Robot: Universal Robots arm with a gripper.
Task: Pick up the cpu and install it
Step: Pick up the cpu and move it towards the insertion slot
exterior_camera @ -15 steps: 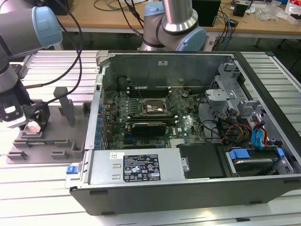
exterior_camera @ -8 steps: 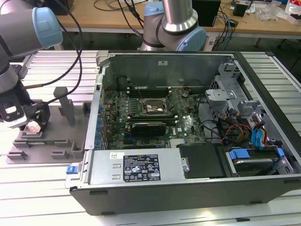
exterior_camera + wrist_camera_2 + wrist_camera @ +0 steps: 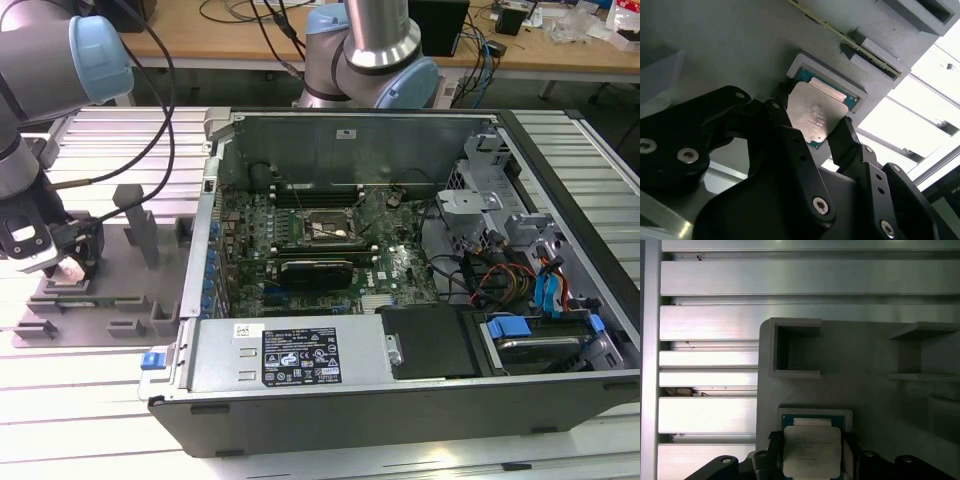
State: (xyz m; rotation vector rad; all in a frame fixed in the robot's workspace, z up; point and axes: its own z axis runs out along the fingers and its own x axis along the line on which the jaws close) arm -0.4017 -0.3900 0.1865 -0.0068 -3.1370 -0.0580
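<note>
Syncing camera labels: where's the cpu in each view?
Exterior view: too small to tell; the gripper sits over the grey tray, at the exterior view's left.
Second wrist view: the cpu between the fingers, before its tray pocket.
First wrist view: the cpu, same grip and pocket.
Shared landmark: the grey tray.

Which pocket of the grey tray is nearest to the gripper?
The blue-lined pocket just by the cpu held in the gripper; the other square pocket stands farther off, dark inside.
</note>
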